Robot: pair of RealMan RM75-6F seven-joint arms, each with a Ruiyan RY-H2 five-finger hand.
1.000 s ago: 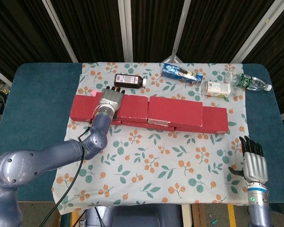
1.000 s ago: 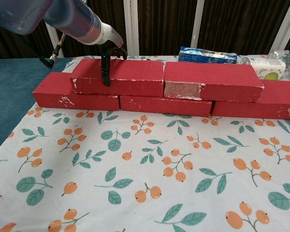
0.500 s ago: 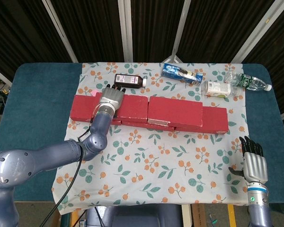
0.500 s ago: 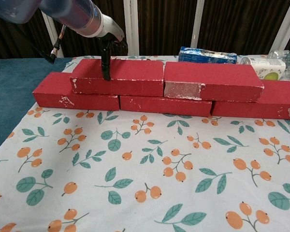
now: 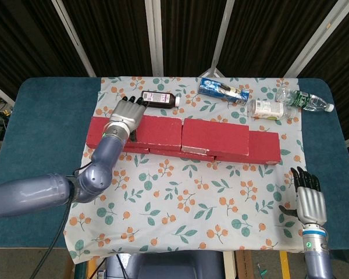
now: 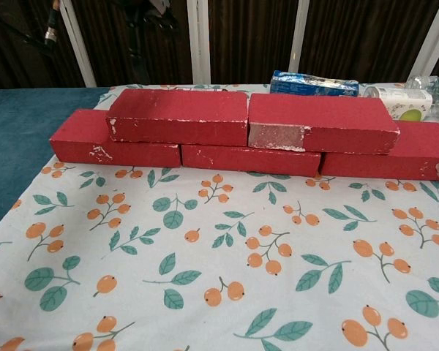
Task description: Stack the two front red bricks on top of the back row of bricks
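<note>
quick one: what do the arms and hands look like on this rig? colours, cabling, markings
Both arms are glossy blue-grey with rounded, bulbous links. The left hand has a silver-grey back plate, dark fingers and a pale silver wrist cuff. A thin black cable runs loose along the left arm. The right hand matches it: ribbed silver back, black fingers, and a small green mark on its silver wrist. No sleeves or readable labels.

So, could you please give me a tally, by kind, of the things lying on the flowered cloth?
Red bricks: 5
Bottles: 3
Blue packet: 1
Total: 9
</note>
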